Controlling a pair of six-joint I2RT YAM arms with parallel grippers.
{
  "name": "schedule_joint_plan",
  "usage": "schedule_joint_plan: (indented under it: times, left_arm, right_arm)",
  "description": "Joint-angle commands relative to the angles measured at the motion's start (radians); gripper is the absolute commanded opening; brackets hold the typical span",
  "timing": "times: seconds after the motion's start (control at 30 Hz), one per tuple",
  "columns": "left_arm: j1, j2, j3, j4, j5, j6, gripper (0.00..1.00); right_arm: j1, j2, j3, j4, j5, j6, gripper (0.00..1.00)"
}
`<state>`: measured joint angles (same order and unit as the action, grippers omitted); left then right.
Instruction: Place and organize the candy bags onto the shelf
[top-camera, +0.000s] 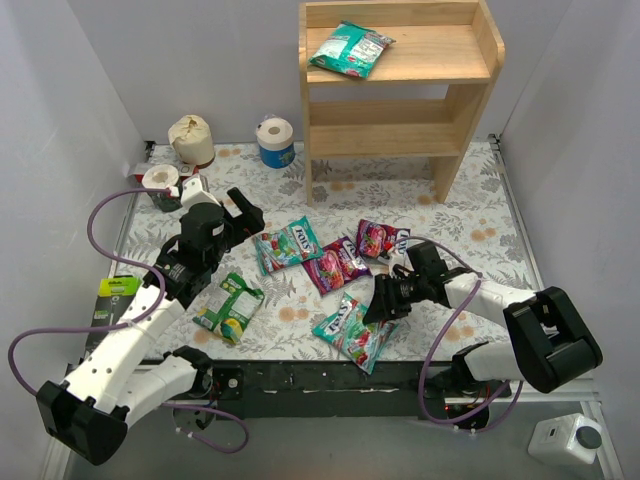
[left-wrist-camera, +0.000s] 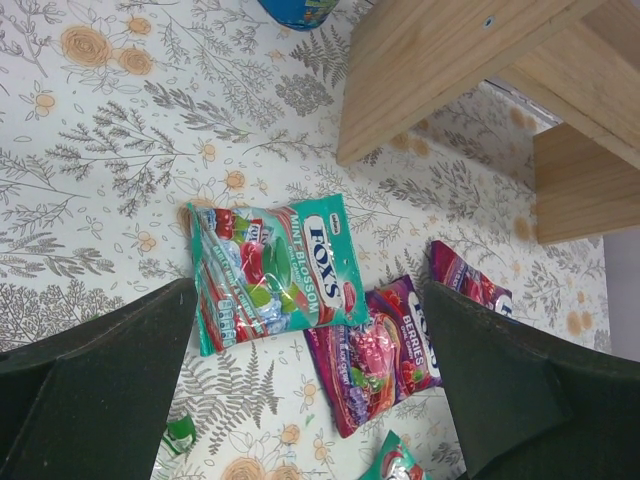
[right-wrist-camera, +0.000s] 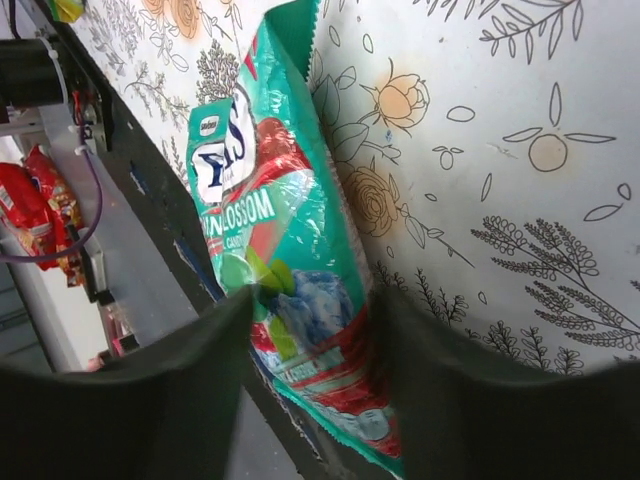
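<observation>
The light-wood shelf (top-camera: 400, 120) stands at the back with one teal candy bag (top-camera: 352, 48) on its top tier. On the table lie a teal bag (top-camera: 287, 244), two purple bags (top-camera: 338, 264) (top-camera: 380, 238), a green-and-yellow bag (top-camera: 230, 307) and a teal bag (top-camera: 352, 330) at the front edge. My left gripper (top-camera: 248, 215) is open and empty, high up to the left of the teal bag (left-wrist-camera: 270, 265). My right gripper (top-camera: 385, 300) has its fingers (right-wrist-camera: 150, 400) pressed on both sides of the front teal bag (right-wrist-camera: 280, 250).
Two paper rolls (top-camera: 190, 138) (top-camera: 275, 140) and a tape roll (top-camera: 160, 178) stand at the back left. A green object (top-camera: 118, 287) lies beyond the table's left edge. The shelf leg (left-wrist-camera: 440, 70) is close ahead of the left gripper. Grey walls enclose three sides.
</observation>
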<state>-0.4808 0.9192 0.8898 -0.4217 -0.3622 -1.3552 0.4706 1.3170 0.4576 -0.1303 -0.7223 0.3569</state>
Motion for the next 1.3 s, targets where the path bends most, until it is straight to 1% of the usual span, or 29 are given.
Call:
schedule_joint_plan:
  times: [0.0,0.07,0.2,0.3,0.43,0.47,0.53,0.7,0.93,1.0,1.03,1.13,1.23,1.27]
  left_arm:
    - [-0.002,-0.023,-0.005,0.001,-0.014,0.016,0.98]
    - [-0.002,-0.023,-0.005,0.001,-0.014,0.016,0.98]
    - [-0.004,-0.025,-0.003,0.0,-0.014,0.016,0.98]
    - [-0.002,-0.026,-0.003,0.0,-0.014,0.018,0.98]
    - [-0.004,-0.025,-0.003,0.0,-0.015,0.016,0.98]
    - [-0.002,-0.022,-0.003,0.001,-0.015,0.016,0.98]
    - [-0.002,-0.02,-0.002,0.0,-0.015,0.018,0.98]
    - [-0.002,-0.023,0.0,-0.003,-0.024,0.016,0.98]
    - [-0.002,-0.028,-0.003,-0.005,-0.027,0.014,0.98]
    - [-0.002,-0.028,-0.003,-0.005,-0.026,0.014,0.98]
    - [-0.002,-0.025,-0.003,-0.005,-0.026,0.014,0.98]
    - [-0.002,-0.023,-0.003,-0.003,-0.026,0.011,0.98]
    - [-0.002,-0.017,-0.003,-0.005,-0.023,0.01,0.98]
    - [-0.002,-0.016,-0.003,-0.005,-0.021,0.008,0.98]
  right_arm:
    - [-0.003,0.005,-0.01,-0.011,-0.032,-0.022,0.44]
    - [-0.003,0.005,-0.011,-0.009,-0.034,-0.022,0.02]
    - [-0.003,-0.021,0.003,-0.015,-0.023,-0.007,0.01]
    - [-0.003,-0.082,0.064,-0.057,0.007,0.005,0.01]
    - [-0.003,-0.188,0.196,-0.08,0.038,0.04,0.01]
    - [-0.003,-0.2,0.255,-0.08,0.044,0.053,0.01]
    - [-0.003,-0.226,0.305,-0.071,0.052,0.066,0.01]
    - [-0.003,-0.239,0.459,-0.086,0.073,0.07,0.01]
    - [-0.003,-0.268,0.575,-0.063,0.093,0.06,0.01]
    - [-0.004,-0.275,0.604,-0.061,0.116,0.059,0.01]
    - [-0.004,-0.282,0.649,-0.066,0.126,0.056,0.01]
    - [-0.004,-0.289,0.717,-0.077,0.168,0.042,0.01]
    - [-0.006,-0.289,0.806,-0.08,0.253,0.022,0.01]
    - [-0.006,-0.289,0.855,-0.078,0.311,0.011,0.01]
